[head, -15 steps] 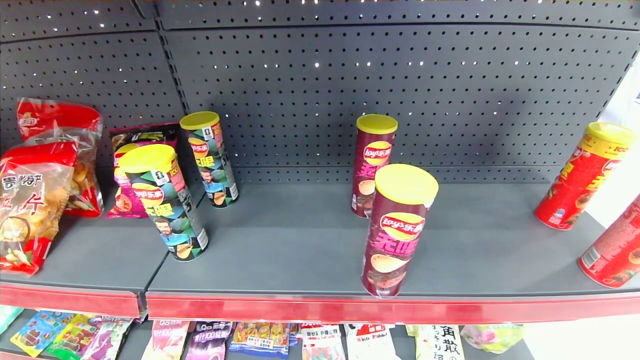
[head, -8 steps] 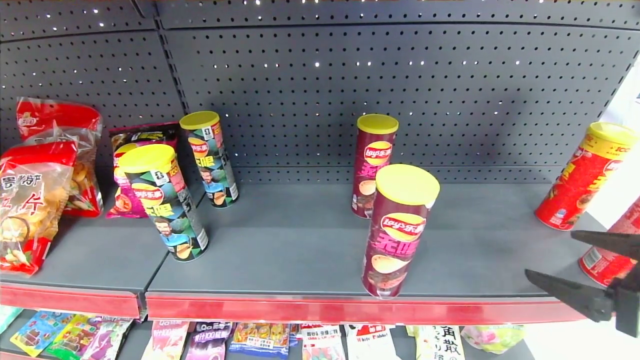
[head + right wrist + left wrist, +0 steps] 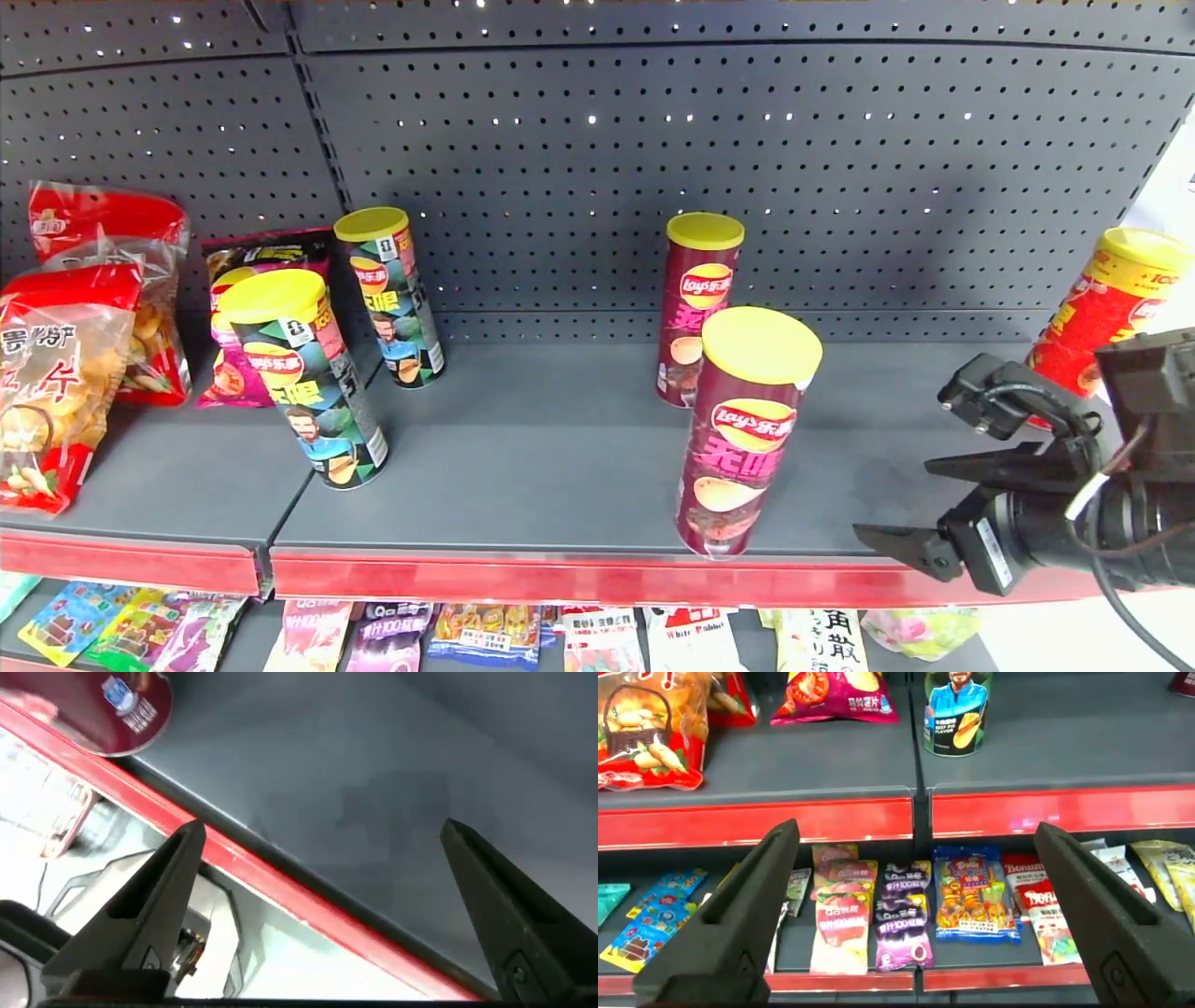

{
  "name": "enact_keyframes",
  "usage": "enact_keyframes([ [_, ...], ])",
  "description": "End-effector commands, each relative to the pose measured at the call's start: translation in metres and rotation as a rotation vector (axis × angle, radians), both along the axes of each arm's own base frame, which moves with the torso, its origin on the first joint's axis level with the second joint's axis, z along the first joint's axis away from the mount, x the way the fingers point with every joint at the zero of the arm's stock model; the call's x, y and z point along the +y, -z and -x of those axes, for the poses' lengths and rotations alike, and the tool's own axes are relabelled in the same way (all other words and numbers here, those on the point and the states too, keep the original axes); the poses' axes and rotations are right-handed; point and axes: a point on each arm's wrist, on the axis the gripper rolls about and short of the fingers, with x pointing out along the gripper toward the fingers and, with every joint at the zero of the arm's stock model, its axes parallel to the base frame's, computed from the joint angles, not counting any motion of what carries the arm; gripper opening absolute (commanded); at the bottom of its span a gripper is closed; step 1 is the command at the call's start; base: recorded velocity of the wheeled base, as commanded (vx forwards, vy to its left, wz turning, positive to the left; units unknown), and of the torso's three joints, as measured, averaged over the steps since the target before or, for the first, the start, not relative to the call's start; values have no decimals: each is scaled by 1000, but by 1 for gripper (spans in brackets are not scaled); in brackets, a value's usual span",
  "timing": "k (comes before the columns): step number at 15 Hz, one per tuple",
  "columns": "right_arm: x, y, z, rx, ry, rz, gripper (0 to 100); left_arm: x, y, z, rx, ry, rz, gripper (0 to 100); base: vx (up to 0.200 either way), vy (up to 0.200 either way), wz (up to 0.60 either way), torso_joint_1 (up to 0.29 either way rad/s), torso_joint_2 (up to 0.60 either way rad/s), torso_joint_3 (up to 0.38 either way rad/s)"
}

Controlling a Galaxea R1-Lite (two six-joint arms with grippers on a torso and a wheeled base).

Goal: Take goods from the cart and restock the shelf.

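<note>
The red can (image 3: pixel 1106 299) was hidden below its middle behind the right gripper (image 3: pixel 893 497), whose arm was cut by the picture's edge, and beyond the left gripper's (image 3: pixel 917 829) fingers the patterned can (image 3: pixel 957 709) was cropped above its base.

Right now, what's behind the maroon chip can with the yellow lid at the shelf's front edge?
A second maroon yellow-lidded can stands upright behind the front can, closer to the grey pegboard back wall. The front can's lid hides the rear can's lower right side.
</note>
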Motion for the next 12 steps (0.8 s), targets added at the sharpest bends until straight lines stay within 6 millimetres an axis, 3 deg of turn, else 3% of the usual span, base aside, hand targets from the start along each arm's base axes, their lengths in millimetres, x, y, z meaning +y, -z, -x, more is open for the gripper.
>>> enact_keyframes([
  [1,9,6,-11,32,-19,11,100,0,0,0,3,0,0,100,0,0,0,0,0,0],
  [4,31,6,-16,48,-74,-3,100,0,0,0,3,0,1,100,0,0,0,0,0,0],
  [12,44,11,-39,71,-77,9,100,0,0,0,1,-2,1,100,0,0,0,0,0,0],
])
